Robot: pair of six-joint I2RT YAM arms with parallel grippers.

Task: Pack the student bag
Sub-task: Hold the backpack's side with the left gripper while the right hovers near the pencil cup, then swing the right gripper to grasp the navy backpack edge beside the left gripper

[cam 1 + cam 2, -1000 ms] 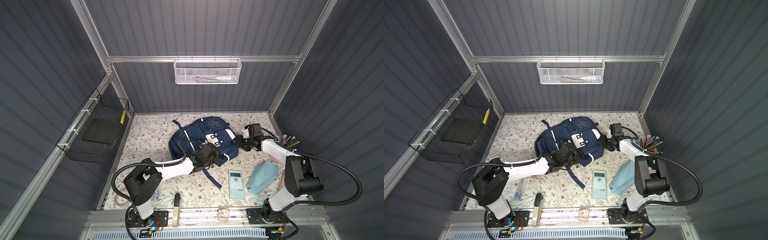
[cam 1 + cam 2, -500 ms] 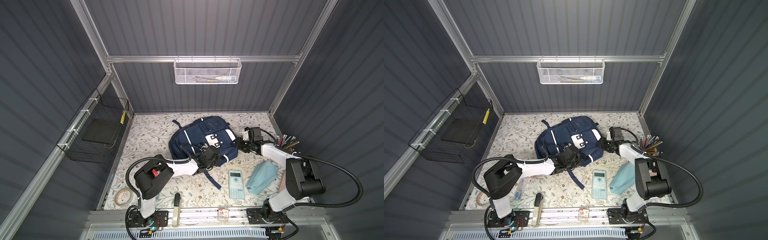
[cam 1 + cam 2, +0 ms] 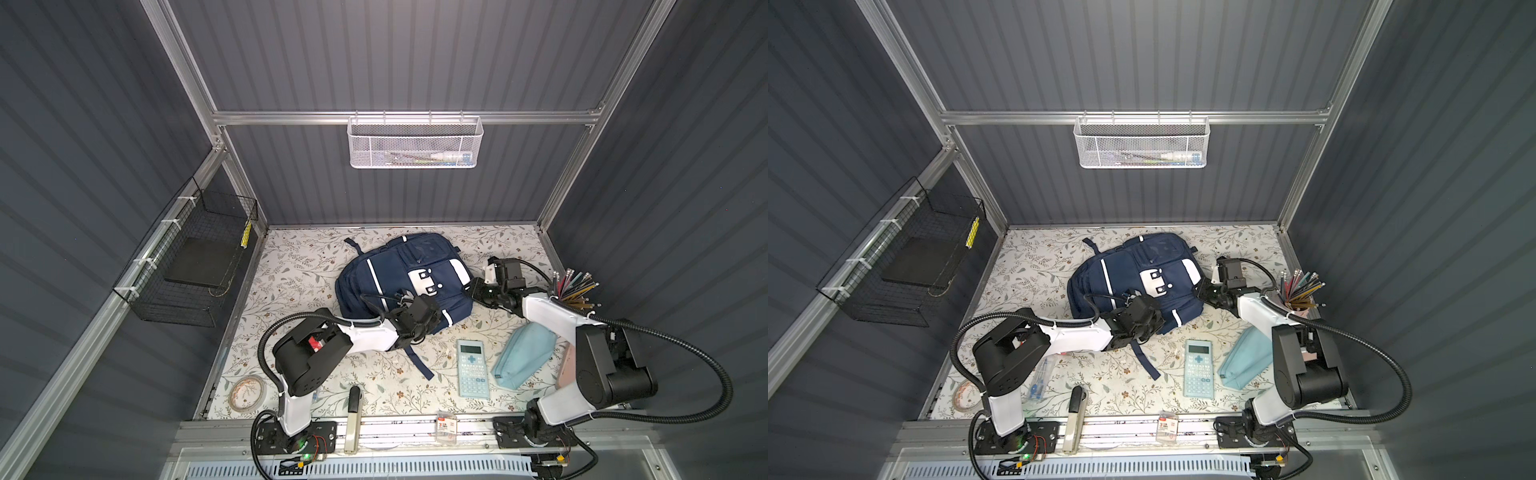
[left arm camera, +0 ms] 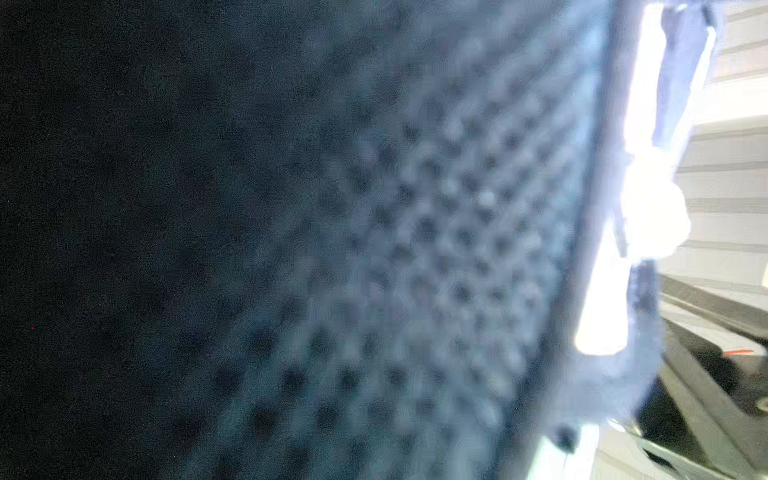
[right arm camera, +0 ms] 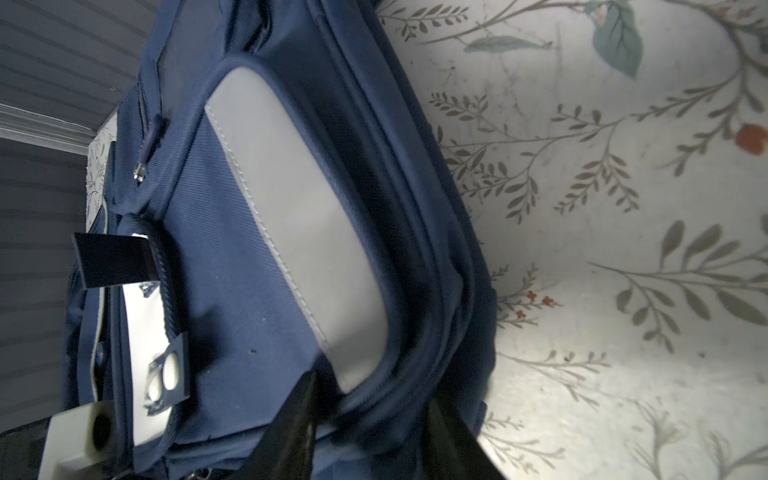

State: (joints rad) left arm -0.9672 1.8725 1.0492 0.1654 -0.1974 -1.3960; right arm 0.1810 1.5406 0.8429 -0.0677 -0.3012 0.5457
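1. Both tools have drawn their jaws in over the last second, and the left arm's elbow has swung closer. The bag (image 3: 399, 274) has barely shifted.
2. It lies flat on the desk (image 3: 299, 266) between the two tools, front up, with no pocket visibly open.
3. The left tool (image 3: 415, 322) is closed tight at the bag's near edge. Its wrist view shows only blurred mesh, so I cannot tell whether it has fabric.
4. The right tool (image 3: 478, 291) has its fingers (image 5: 299, 432) apart astride the bag's side edge. I cannot tell whether they pinch it yet.
5. Likely risks:
   - A thin pinch may slip when pulled.
   - Uneven pulls could drag the bag instead of opening it.
   - The strap (image 3: 417, 361) beyond the left tool could sweep the calculator (image 3: 471, 368).
   - The right forearm sits just beside the pencil cup (image 3: 575, 286) and could tip it.
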